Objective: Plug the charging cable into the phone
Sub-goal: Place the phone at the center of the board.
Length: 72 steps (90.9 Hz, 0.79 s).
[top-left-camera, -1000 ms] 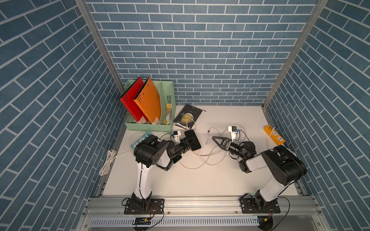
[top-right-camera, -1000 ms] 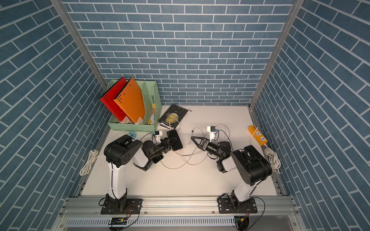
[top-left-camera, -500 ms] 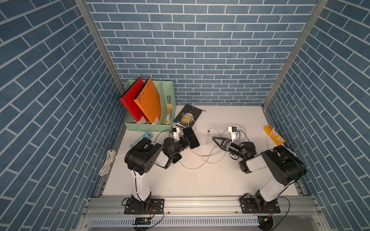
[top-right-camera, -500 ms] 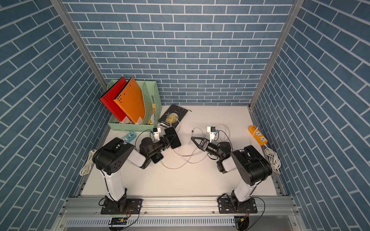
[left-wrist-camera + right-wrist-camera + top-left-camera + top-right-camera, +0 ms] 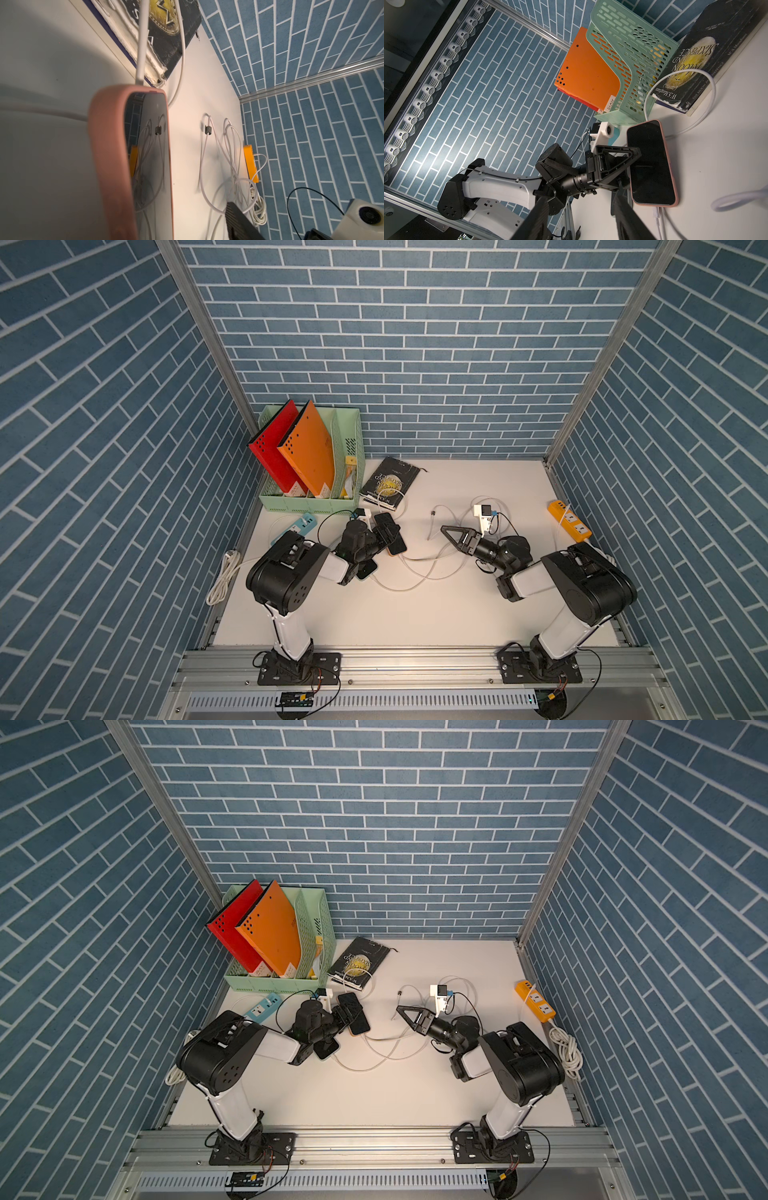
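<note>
The phone [image 5: 652, 164] leans on its long edge on the table [image 5: 415, 614], with the charging cable [image 5: 657, 215] apparently seated in its end. The left tool [image 5: 380, 536] straddles it; I cannot tell whether it is pinching. The right tool [image 5: 446, 536] hangs apart, empty. Best to lay the phone flat, then withdraw clear of the cable.

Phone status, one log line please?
phone: charging cable plugged in | left gripper: jaws around phone | right gripper: jaws open, empty
</note>
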Available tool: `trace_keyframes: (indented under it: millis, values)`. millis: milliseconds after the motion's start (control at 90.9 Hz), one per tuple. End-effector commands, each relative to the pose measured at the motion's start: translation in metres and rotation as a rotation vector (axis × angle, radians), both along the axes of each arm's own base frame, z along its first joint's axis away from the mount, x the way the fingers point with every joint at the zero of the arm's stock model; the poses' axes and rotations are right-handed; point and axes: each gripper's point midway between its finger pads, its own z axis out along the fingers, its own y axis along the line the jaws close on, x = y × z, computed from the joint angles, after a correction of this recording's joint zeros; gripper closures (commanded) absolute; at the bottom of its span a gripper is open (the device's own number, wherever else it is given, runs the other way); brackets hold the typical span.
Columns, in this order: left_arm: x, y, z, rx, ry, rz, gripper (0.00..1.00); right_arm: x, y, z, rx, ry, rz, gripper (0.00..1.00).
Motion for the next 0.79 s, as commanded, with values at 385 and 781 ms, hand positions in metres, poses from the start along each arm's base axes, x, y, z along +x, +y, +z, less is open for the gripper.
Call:
trace_keyframes:
  millis: [385, 781]
  values:
    - [0.003, 0.043, 0.023, 0.416, -0.029, 0.173, 0.16, -0.009, 0.000, 0.016, 0.023, -0.121, 0.028, 0.48]
    - [-0.032, 0.138, 0.109, 0.636, -0.249, 0.501, 0.08, 0.039, -0.055, -0.013, -0.617, -0.193, -0.405, 0.44]
